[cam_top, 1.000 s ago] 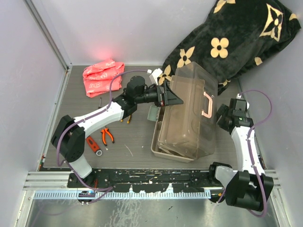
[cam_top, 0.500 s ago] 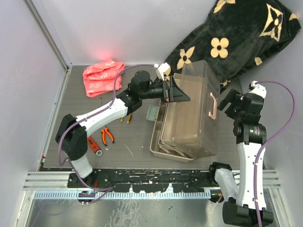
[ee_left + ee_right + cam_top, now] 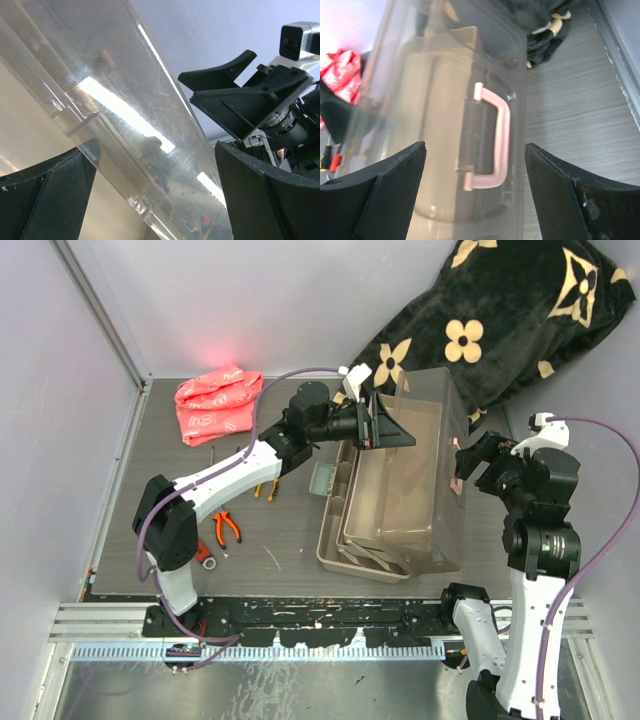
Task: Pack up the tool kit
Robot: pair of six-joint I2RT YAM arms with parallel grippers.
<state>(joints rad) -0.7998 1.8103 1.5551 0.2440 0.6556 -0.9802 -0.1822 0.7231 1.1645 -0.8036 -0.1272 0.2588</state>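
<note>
While the large brown translucent plastic toolbox [image 3: 372, 540] sits on the grey table [image 3: 290, 540] in front of the black flower-patterned blanket [image 3: 500, 310], I see its lid [image 3: 430, 430] raised steeply. My left gripper [image 3: 392, 422] is spread wide with the lid's upper edge running between its fingers; I cannot tell whether they touch it. My right gripper [image 3: 470, 464] is also spread, facing the pink handle [image 3: 495, 137] and apart from it. Orange pliers [image 3: 227, 527] and a red wrench [image 3: 200, 548] lie left of the box.

Brown translucent toolbox [image 3: 372, 540], lid [image 3: 425, 440] upright
</note>
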